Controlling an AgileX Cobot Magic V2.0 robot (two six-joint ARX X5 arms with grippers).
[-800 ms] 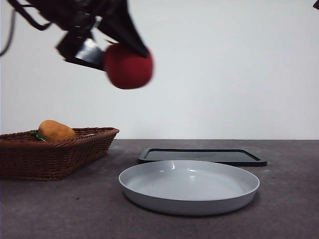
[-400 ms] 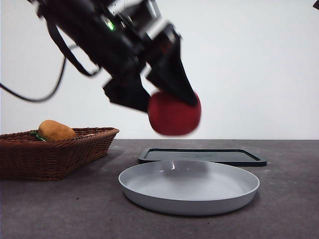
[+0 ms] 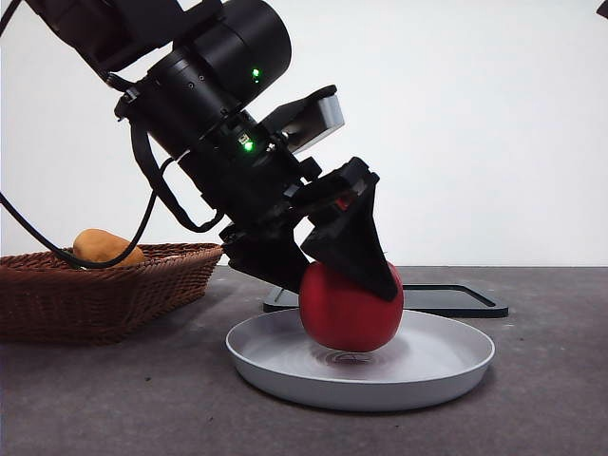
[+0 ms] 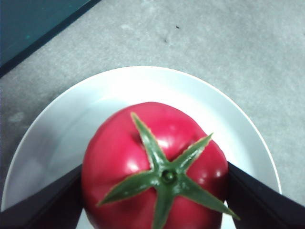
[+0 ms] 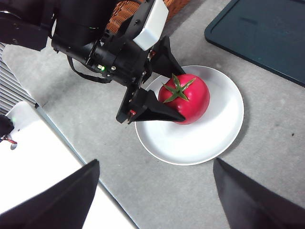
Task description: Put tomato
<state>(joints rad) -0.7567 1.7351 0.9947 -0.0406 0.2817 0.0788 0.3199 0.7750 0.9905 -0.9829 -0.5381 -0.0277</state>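
The red tomato (image 3: pixel 350 312) with a green leafy stem sits low over the middle of the white plate (image 3: pixel 446 366), at or just above its surface. My left gripper (image 3: pixel 351 275) comes down from the upper left and is shut on the tomato, one black jaw on each side. In the left wrist view the tomato (image 4: pixel 152 162) fills the space between the jaws (image 4: pixel 152 191) above the plate (image 4: pixel 62 114). The right wrist view shows the tomato (image 5: pixel 186 98), the plate (image 5: pixel 209 143) and the left gripper (image 5: pixel 181 94) from high above. My right gripper (image 5: pixel 157 200) is open and empty.
A brown wicker basket (image 3: pixel 95 294) at the left holds an orange-brown oblong fruit (image 3: pixel 100 245). A dark flat tray (image 3: pixel 456 299) lies behind the plate, also in the right wrist view (image 5: pixel 267 33). A black tip (image 3: pixel 602 8) shows at the top right corner.
My left gripper has carried the tomato from high at the left down and to the right, onto the plate. The basket, tray and plate have not moved.
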